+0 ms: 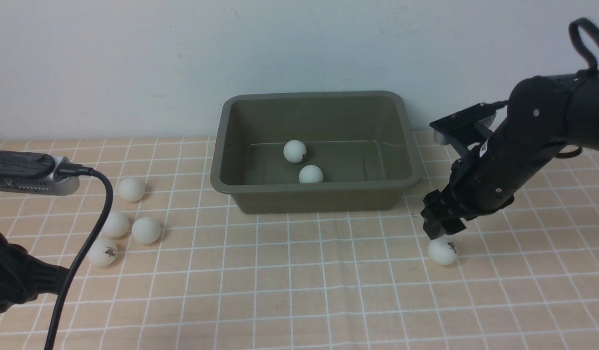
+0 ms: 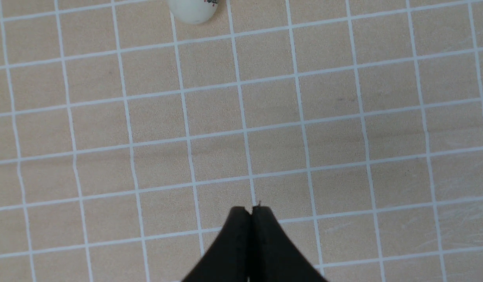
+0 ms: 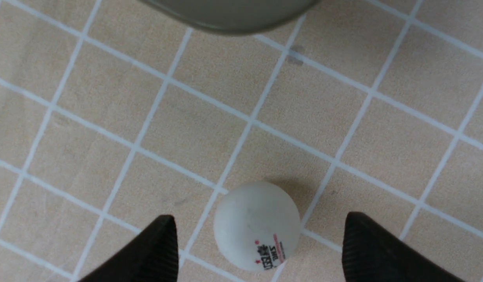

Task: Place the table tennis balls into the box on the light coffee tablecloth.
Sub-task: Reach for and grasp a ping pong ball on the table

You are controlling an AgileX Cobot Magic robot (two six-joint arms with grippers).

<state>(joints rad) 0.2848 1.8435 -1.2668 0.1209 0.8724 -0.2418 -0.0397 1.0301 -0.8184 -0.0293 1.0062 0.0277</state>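
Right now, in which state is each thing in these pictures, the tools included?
Olive-green plastic box, upright on the peach-beige checked cloth, two balls inside.
Two white plastic balls, resting on the box floor.
Four white balls, loose on the cloth, left of the box.
Single white ball on the right, on the cloth, not gripped.
Left tool, shut, empty.
Right tool, open, over the single ball.

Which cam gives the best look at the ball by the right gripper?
Right wrist view: the ball sits large, framed by the open right gripper, print visible. Front view shows it small, just below the gripper. Left wrist view shows only a different ball at its edge.
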